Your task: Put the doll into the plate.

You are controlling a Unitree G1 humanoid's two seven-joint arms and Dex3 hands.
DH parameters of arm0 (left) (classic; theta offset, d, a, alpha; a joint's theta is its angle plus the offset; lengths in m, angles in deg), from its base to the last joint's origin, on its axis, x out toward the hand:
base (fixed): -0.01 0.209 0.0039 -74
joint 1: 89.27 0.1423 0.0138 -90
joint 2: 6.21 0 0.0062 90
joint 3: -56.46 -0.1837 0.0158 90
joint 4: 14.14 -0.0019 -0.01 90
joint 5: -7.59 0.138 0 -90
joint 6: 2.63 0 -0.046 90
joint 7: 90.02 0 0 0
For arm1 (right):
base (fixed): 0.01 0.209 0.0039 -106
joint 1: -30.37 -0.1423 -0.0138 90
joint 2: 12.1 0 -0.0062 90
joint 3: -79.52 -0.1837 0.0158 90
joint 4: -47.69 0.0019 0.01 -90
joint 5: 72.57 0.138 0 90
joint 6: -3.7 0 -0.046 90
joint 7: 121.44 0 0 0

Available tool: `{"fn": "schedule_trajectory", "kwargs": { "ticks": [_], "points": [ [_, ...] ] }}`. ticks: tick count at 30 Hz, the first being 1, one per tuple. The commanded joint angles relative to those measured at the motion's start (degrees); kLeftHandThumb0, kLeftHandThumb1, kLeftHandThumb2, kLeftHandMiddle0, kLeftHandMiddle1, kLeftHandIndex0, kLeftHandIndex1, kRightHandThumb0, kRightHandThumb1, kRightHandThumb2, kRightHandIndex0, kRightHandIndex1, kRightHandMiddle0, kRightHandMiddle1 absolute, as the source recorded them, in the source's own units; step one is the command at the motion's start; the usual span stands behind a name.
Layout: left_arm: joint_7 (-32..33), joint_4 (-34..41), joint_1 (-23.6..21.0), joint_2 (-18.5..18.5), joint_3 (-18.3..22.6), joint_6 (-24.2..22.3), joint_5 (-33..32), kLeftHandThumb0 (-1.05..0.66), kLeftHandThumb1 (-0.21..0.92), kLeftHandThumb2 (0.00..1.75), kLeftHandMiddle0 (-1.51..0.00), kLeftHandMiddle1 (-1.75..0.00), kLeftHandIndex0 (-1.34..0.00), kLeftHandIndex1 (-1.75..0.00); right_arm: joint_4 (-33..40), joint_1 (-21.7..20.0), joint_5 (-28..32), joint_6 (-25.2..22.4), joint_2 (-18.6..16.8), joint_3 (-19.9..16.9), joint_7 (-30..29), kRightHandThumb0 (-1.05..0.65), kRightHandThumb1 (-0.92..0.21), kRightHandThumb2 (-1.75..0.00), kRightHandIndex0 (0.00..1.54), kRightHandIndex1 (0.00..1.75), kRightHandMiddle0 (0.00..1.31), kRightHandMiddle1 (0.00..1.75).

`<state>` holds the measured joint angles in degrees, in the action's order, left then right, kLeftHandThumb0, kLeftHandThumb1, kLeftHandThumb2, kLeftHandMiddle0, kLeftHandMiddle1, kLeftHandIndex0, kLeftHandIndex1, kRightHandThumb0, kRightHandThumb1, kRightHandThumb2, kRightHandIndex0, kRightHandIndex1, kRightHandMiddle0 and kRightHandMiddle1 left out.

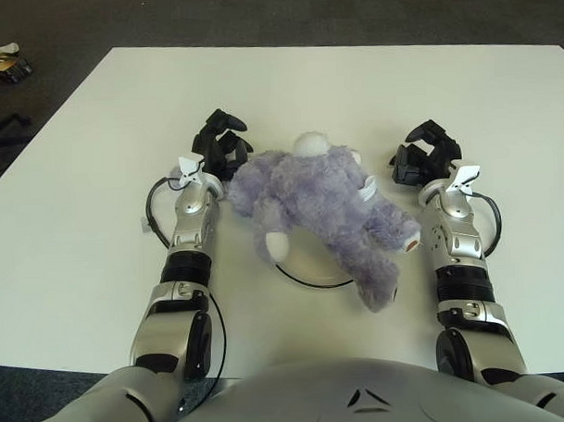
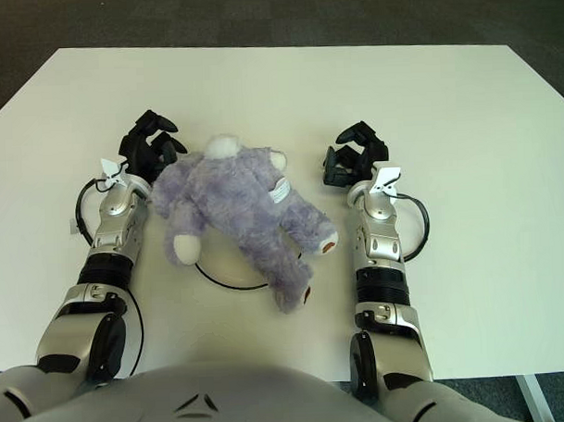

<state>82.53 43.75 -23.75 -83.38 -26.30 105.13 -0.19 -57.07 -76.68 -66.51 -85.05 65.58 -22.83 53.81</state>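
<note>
A fluffy purple doll point(image 1: 324, 209) with white paws lies sprawled face down across a white plate point(image 1: 307, 266) with a dark rim, covering most of it; one leg hangs past the rim toward the front right. My left hand point(image 1: 220, 144) shows just left of the doll's arm, fingers loosely curled and holding nothing. On the doll's right, a small gap away, my right hand point(image 1: 426, 153) is relaxed and holds nothing.
The white table point(image 1: 96, 180) stretches wide around both arms. Its far edge meets dark carpet point(image 1: 257, 13). A few items point(image 1: 4, 65) lie on the floor at the far left, off the table.
</note>
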Motion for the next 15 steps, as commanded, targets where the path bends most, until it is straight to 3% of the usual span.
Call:
{"fn": "schedule_trajectory", "kwargs": {
  "ticks": [1,15],
  "points": [
    [0.4,-2.4,2.5,0.7,-0.5,-1.7,0.6,-0.01,0.19,1.48,-0.6,-1.75,-0.59,-1.75,-0.6,1.4,0.1,-1.5,0.0,0.2,0.2,-0.01,-0.02,-1.58,0.89,1.53,0.64,1.75],
    [-0.3,-2.3,2.5,0.3,-0.8,-0.9,1.0,-0.01,0.2,1.45,-0.58,-1.75,-0.57,-1.75,-0.1,1.4,-0.1,-2.2,0.1,0.5,-0.1,-0.01,-0.04,-1.57,0.87,1.53,0.63,1.75]
  ]
}}
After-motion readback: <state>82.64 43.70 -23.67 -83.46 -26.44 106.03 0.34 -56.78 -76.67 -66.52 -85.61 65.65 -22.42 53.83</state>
